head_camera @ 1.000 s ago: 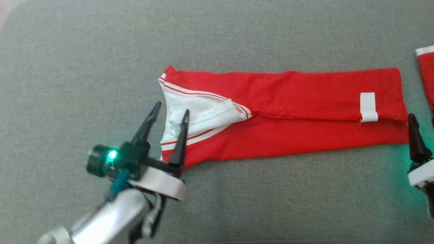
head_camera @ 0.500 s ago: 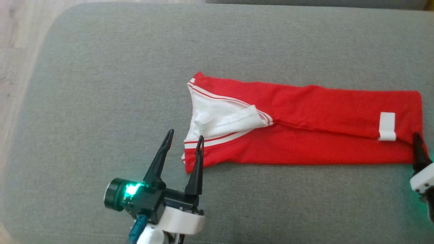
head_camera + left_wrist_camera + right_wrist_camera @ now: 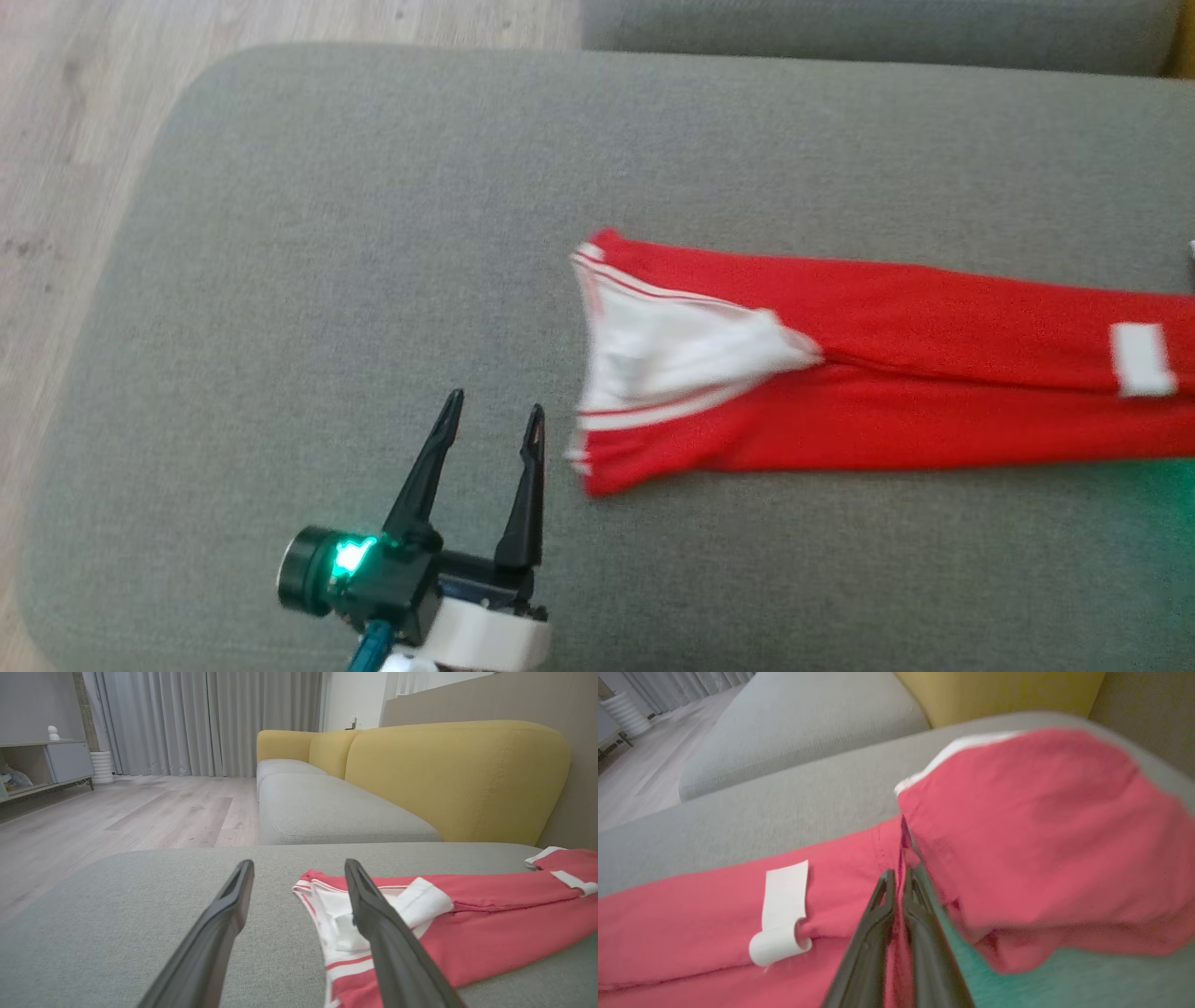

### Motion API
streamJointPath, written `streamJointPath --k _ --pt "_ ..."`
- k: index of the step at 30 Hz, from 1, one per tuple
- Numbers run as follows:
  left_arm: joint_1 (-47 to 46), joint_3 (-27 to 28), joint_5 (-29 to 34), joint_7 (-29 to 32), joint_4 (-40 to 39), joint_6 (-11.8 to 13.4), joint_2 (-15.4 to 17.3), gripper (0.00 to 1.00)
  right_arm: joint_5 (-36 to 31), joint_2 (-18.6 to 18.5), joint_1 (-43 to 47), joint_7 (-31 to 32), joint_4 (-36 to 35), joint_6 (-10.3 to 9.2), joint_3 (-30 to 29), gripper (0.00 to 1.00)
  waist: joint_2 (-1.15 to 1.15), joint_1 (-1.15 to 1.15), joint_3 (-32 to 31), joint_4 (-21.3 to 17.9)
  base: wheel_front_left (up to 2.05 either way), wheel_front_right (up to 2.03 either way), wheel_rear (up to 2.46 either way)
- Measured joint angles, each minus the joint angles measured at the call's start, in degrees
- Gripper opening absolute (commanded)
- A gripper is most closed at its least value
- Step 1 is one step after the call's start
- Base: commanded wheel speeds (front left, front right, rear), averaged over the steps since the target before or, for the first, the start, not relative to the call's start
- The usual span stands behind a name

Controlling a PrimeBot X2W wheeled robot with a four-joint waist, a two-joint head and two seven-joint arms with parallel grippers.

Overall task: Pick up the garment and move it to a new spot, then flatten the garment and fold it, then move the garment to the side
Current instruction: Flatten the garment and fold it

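Observation:
The red garment (image 3: 887, 411) lies flat in a long strip on the grey cushion (image 3: 327, 233), its white-lined collar (image 3: 672, 359) at the left end. My left gripper (image 3: 496, 403) stands open just left of the collar, apart from it. In the left wrist view its fingertips (image 3: 299, 863) are spread, with the collar (image 3: 336, 914) behind the right finger. My right gripper (image 3: 899, 873) is shut on the garment's red edge (image 3: 840, 877) beside a white label (image 3: 782, 914). A further red part with a white hem (image 3: 1041, 835) is blurred at the right.
The cushion's rounded left edge (image 3: 121, 280) drops to a wooden floor (image 3: 75, 112). A second grey seat (image 3: 327, 807) and a yellow backrest (image 3: 458, 774) lie beyond. Bare cushion spreads left of and in front of the garment.
The head camera has swung left, so the whole picture has shifted right. My left gripper, open over the collar a second ago, has drawn back and now stands off the garment.

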Motion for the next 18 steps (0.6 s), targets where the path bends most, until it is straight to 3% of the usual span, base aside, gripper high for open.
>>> streamJointPath --k 4,9,10,13,18 --pt "2.0 1.7 0.8 0.0 0.1 -1.0 -0.4 1.0 -0.1 -4.2 0.9 1.8 -5.5 0.0 -1.6 0.0 0.0 -0.01 -1.3 -1.0 0.0 0.0 0.0" --pt "3.1 3.3 1.4 0.0 0.5 -2.4 -1.2 1.0 -0.3 -3.7 0.7 6.5 -20.2 0.0 1.1 0.0 0.0 0.0 -2.6 -2.4 0.0 0.0 0.0" --pt "3.1 3.3 2.0 0.0 0.9 -3.1 -1.6 1.0 -0.8 -2.2 0.7 8.6 -26.0 0.0 2.7 0.0 0.0 0.0 -2.9 -2.6 0.0 0.0 0.0" --pt "3.1 3.4 2.4 0.0 1.7 -4.2 -2.3 1.0 -2.3 1.9 0.6 11.9 -33.1 0.0 6.2 0.0 0.0 0.0 -3.0 -2.2 0.0 0.0 0.0" --pt "3.1 3.7 3.3 0.0 2.5 -5.5 -3.2 1.0 -4.9 8.9 0.0 15.3 -38.5 0.0 12.4 0.0 0.0 0.0 -2.7 -0.4 0.0 0.0 0.0"
